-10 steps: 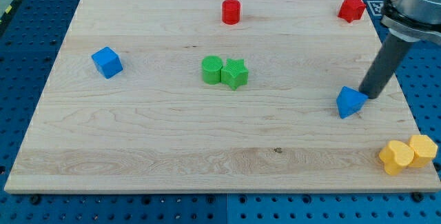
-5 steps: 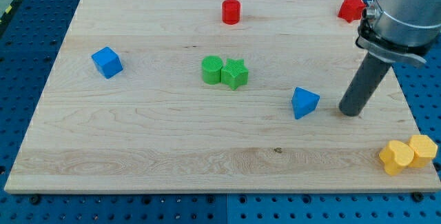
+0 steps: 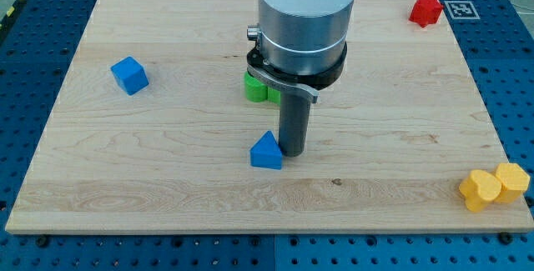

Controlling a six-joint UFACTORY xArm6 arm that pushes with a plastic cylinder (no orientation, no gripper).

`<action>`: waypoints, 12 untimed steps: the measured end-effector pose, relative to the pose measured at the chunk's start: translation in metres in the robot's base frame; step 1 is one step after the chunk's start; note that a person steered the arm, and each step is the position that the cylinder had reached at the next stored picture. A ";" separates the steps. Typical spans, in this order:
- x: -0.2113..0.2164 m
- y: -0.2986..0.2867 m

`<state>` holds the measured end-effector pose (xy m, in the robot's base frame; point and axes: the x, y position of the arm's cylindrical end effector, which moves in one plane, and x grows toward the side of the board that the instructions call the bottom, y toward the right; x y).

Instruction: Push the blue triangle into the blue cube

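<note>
The blue triangle (image 3: pixel 266 152) lies on the wooden board (image 3: pixel 167 171) a little below the middle. My tip (image 3: pixel 291 151) stands right against its right side, touching it. The blue cube (image 3: pixel 129 76) sits far off at the view's left, up and to the left of the triangle. The arm's grey body hangs over the board's middle and hides part of it.
A green block (image 3: pixel 255 88) peeks out from behind the arm above the tip. A red star-like block (image 3: pixel 425 10) sits at the top right. Two yellow blocks (image 3: pixel 481 190) (image 3: pixel 511 181) sit at the bottom right corner.
The blue triangle has slid far to the left, from the board's right side to below the middle. My tip followed it leftward. The arm now hides the red cylinder and much of the green blocks.
</note>
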<state>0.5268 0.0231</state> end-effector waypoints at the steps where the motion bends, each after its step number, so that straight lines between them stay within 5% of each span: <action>1: 0.000 -0.041; 2: 0.000 -0.090; 4: 0.000 -0.044; 6: 0.051 -0.038; 10: -0.022 -0.195; 12: 0.005 -0.143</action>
<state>0.5316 -0.1197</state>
